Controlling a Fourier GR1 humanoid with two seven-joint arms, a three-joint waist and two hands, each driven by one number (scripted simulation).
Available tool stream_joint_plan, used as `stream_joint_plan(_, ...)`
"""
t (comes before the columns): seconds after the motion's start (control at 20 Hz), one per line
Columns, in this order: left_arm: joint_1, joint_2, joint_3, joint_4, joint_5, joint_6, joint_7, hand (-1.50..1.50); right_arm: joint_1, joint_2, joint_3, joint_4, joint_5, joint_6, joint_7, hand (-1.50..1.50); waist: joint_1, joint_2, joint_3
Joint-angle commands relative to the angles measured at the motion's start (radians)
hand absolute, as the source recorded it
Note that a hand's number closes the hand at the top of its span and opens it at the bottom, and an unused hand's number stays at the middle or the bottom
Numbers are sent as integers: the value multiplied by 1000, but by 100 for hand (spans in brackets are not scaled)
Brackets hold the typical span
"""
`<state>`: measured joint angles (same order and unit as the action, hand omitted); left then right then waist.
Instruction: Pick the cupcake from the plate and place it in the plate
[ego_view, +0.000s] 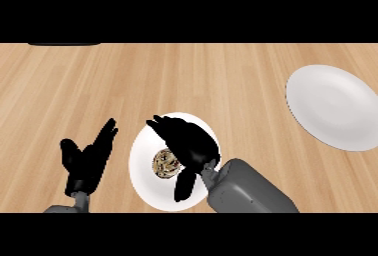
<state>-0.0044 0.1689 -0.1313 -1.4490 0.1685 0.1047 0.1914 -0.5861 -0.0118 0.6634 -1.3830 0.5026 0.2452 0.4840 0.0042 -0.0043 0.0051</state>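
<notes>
At lower centre of the frame we find a white plate (148, 187) lying flat on the wooden desk (184, 80). We note the cupcake (167, 163) sitting on this plate, near its middle, seen from above as a brown, patterned round. We observe the right robot hand (188, 145) above the plate, fingers extended toward the upper left of the frame and thumb pointing down past the cupcake; the hand lies just beside the cupcake and partly over it. We cannot tell whether it touches the cupcake, and the fingers are not closed around it. We record the left robot hand (87, 162) at lower left, beside the plate, fingers straight and upright, holding nothing. We note a second white plate (332, 107) at the right edge, well apart.
</notes>
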Motion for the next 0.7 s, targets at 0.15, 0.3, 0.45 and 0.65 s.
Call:
stream_joint_plan(0.15,33,-31,-12,14,-15,-11,18,0,8,12,2,60,85,-1,-7,-150,0,4,-5)
stream_joint_plan(0.3,-1,-6,30,57,-3,-38,20,0,-42,12,63,112,40,-65,35,-150,4,5,-5)
stream_joint_plan(0.45,16,-34,8,9,-9,-25,47,0,-44,12,116,149,1,-109,36,-150,8,5,-5)
stream_joint_plan(0.65,-3,-32,31,53,-17,-36,21,0,-89,12,109,286,2,-133,-68,-150,9,7,-5)
